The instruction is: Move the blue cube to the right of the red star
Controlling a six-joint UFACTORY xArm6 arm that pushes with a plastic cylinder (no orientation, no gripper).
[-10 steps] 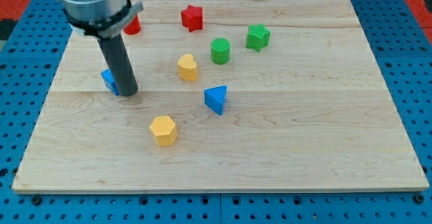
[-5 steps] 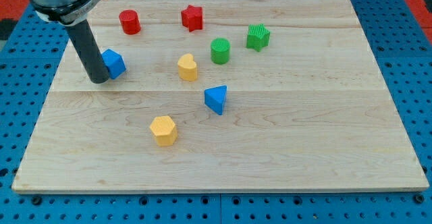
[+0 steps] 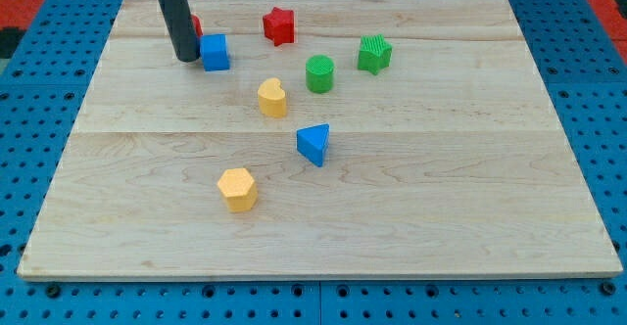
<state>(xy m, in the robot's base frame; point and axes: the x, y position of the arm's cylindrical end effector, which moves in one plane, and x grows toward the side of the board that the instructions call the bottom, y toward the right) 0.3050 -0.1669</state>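
The blue cube [image 3: 215, 52] sits near the board's top left, left of and a little below the red star [image 3: 279, 25]. My tip [image 3: 185, 57] stands right at the cube's left side, touching or nearly touching it. The rod hides most of a red cylinder [image 3: 196, 27], which shows just behind it, above and left of the cube.
A yellow heart-shaped block [image 3: 272, 98] lies below right of the cube. A green cylinder [image 3: 319, 73] and a green star-like block [image 3: 374, 53] lie to the right. A blue triangular block [image 3: 313, 143] and a yellow hexagonal block [image 3: 237, 188] lie lower on the wooden board [image 3: 470, 188].
My tip moved up and to the right. The blue cube slid with it, from the board's left middle up toward the red cylinder and closer to the red star.
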